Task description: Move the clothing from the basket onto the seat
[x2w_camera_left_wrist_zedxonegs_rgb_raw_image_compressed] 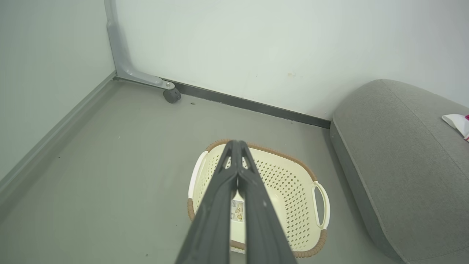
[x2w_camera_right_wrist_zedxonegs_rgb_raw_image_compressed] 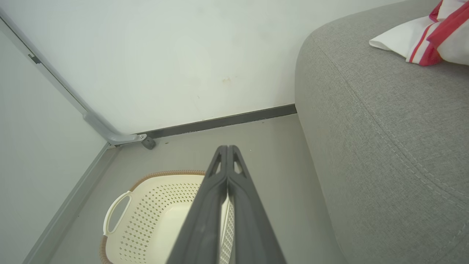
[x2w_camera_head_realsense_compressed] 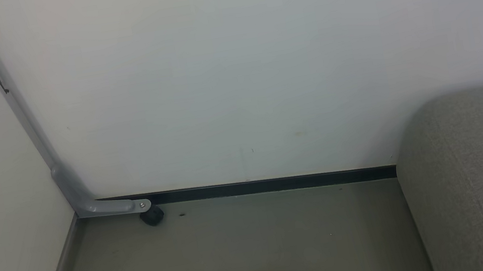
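My left jaws and my right jaws are each pressed together on nothing, hanging above the basket that stands on the floor; what I can see of its inside looks bare. The clothing, white with red stripes, lies on the grey seat beside the basket, so I judge the transfer done and the closed, empty jaws a resting pose.

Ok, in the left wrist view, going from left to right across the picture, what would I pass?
black caster wheel → basket → seat → clothing lying on the seat at the right edge.
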`<state>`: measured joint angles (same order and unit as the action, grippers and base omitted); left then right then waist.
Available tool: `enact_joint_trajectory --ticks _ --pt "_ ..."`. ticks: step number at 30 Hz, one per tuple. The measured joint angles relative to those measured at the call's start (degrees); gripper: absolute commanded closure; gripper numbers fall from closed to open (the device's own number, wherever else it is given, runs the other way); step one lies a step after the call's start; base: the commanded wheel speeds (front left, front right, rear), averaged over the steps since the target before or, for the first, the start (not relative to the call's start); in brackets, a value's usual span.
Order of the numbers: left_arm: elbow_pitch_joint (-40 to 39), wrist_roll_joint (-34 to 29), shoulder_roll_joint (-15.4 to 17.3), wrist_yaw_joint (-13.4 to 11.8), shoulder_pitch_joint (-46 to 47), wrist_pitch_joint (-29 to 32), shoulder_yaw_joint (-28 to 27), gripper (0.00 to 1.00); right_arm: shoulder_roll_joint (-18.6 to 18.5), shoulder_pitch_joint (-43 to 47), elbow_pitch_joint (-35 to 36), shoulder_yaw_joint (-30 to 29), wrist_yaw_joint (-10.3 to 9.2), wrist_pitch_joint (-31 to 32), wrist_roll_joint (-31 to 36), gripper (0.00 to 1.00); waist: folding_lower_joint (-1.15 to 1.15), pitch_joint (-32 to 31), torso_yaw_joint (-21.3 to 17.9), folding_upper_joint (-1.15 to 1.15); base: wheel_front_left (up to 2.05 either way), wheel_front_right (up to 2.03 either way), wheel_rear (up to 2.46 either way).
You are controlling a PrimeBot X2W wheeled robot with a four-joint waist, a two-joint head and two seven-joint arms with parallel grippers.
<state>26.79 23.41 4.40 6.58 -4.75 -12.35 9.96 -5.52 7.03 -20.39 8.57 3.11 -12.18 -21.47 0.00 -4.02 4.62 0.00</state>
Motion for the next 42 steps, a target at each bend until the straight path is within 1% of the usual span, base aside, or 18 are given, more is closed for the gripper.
enact_joint_trajectory --ticks 11,32,36,38,42 --pt "-0.76 9.01 -0.29 0.01 0.99 2.55 -1.79 1.00 0.47 -1.03 0.01 -2.22 0.43 2.50 -9.11 1.00 0.01 0.51 -0.61 0.00 0.00 0.00 0.00" --pt "-3.09 24.20 -0.77 0.04 2.54 7.25 -5.32 1.00 1.14 -3.89 0.55 -6.06 1.16 7.11 -25.60 1.00 0.01 1.47 -1.69 0.00 0.00 0.00 0.00" --pt "-3.50 27.49 -0.78 0.04 3.36 8.06 -5.92 1.00 1.31 -4.45 1.01 -6.79 1.44 7.82 -28.59 1.00 0.01 1.66 -1.90 0.00 0.00 0.00 0.00" --pt "-3.78 30.08 -0.82 0.05 3.49 8.75 -6.33 1.00 1.45 -4.53 1.08 -7.37 1.45 8.58 -30.85 1.00 0.00 1.80 -2.05 0.00 0.00 0.00 0.00" --pt "-4.17 32.83 -0.88 0.05 3.62 9.32 -7.15 1.00 1.56 -5.54 1.25 -8.06 1.52 9.20 -34.04 1.00 0.01 1.99 -2.25 0.00 0.00 0.00 0.00"
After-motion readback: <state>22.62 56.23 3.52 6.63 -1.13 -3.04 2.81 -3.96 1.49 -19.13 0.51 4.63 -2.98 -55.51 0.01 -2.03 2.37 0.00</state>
